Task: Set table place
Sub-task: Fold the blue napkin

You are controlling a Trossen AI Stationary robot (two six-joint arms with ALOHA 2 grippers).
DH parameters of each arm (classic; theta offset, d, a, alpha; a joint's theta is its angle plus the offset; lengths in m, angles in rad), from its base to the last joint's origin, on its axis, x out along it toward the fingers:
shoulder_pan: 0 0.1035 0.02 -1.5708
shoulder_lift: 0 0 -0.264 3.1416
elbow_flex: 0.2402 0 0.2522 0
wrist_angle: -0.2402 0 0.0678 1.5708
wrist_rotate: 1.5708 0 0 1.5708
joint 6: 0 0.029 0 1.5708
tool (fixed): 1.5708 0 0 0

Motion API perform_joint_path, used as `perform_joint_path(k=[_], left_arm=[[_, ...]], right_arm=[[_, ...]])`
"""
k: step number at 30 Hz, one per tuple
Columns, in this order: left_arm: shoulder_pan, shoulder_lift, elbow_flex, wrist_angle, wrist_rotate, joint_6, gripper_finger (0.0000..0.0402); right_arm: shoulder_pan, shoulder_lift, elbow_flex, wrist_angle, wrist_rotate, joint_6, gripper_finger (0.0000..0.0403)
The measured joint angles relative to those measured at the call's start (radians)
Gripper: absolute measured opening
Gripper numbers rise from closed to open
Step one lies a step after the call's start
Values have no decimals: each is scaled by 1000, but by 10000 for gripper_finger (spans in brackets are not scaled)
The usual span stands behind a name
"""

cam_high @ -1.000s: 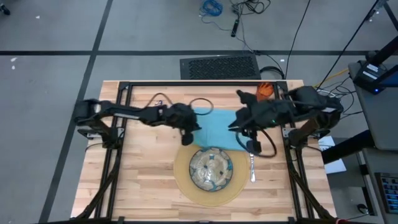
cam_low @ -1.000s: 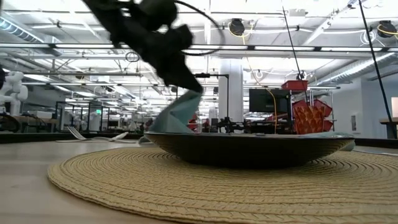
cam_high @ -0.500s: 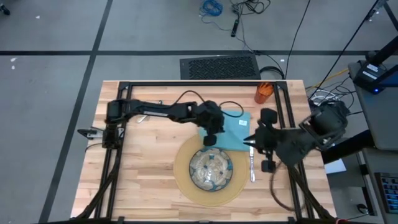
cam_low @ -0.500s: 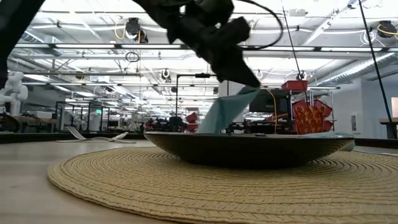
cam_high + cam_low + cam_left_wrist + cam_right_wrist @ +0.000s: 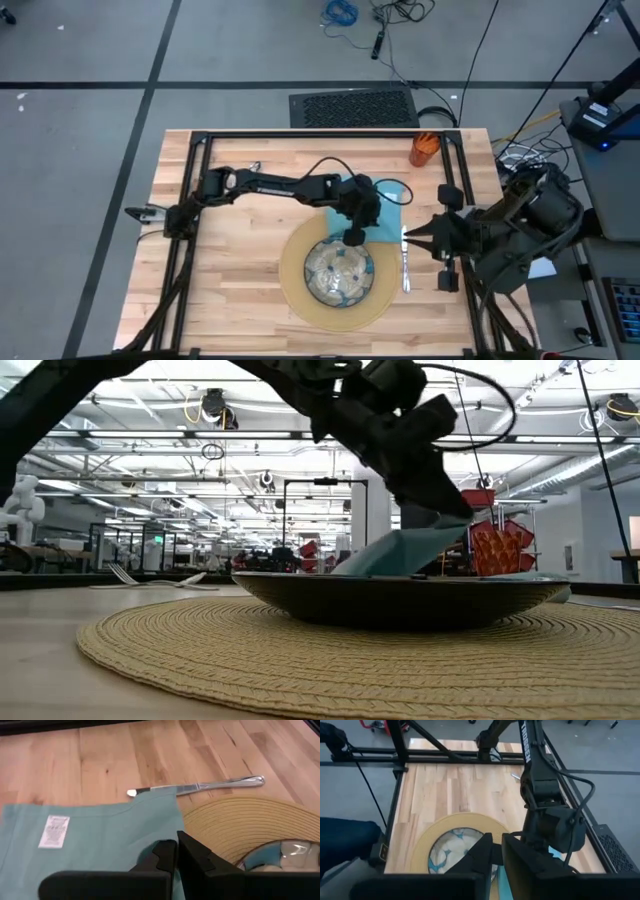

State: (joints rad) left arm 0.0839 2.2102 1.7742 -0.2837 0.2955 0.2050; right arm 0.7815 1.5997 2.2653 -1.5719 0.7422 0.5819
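Pinching teal napkin (image 5: 385, 210), left tool (image 5: 354, 236) beside bowl (image 5: 339, 272).

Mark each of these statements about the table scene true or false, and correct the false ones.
1. The left claw is shut on the teal napkin. True.
2. The ceramic bowl sits on the round woven mat. True.
3. The orange cup stands on the mat. False: it stands near the table's far right corner, apart from the mat.
4. The knife lies to the left of the bowl. False: it lies at the mat's right edge.
5. The right claw holds the knife. False: it hangs near the knife, empty.
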Motion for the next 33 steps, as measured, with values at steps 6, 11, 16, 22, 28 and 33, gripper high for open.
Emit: perform_joint_path(k=[6,11,16,22,28,33], left_arm=[[-14,43,96,-22,12,21,0],[-20,46,116,-14,16,38,0],[-21,46,116,-7,16,39,0],[-22,89,117,61,17,37,0],[-22,150,117,161,17,2,0],[-24,175,116,216,37,-24,0]], right_arm=[[0,2,-53,-1,16,14,31],[0,2,-68,1,20,30,31],[0,2,-69,1,22,42,31],[0,2,-71,2,45,61,31],[-1,1,-115,1,48,76,31],[0,2,-136,1,72,90,31]])
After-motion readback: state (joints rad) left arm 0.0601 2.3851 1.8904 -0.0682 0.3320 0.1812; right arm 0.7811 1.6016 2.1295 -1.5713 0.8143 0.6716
